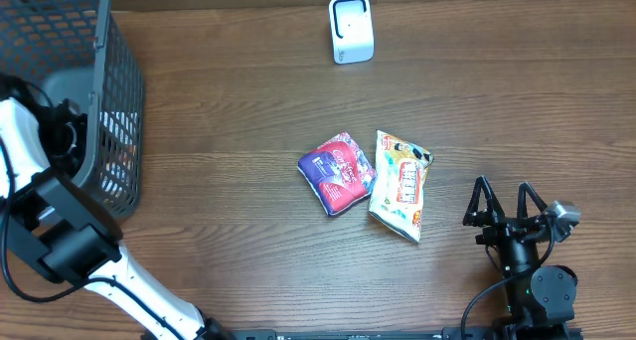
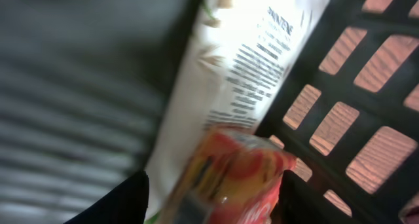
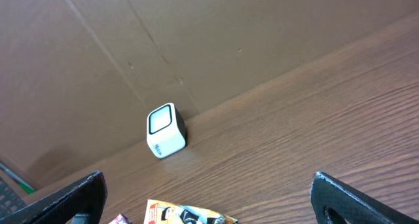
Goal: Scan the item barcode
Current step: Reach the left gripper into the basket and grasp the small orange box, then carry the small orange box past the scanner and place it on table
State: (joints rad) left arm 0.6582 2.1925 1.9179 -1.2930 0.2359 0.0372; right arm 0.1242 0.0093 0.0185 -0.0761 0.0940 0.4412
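Observation:
My left gripper (image 2: 213,188) is down inside the black mesh basket (image 1: 119,91). Its jaws stand either side of a red and orange packet (image 2: 236,162), which is blurred. The right finger is against the packet, and a thin white strip shows beside the left finger. Behind the packet lies a white Pantene bottle (image 2: 252,60). The white barcode scanner (image 1: 351,29) stands at the table's far edge, also in the right wrist view as the scanner (image 3: 165,130). My right gripper (image 1: 505,203) hangs open and empty near the front right.
A purple snack packet (image 1: 338,173) and a yellow-white packet (image 1: 400,184) lie side by side mid-table. The yellow-white packet lies to the left of my right gripper (image 3: 208,185). The basket's lattice wall (image 2: 340,86) is close on my left gripper's right.

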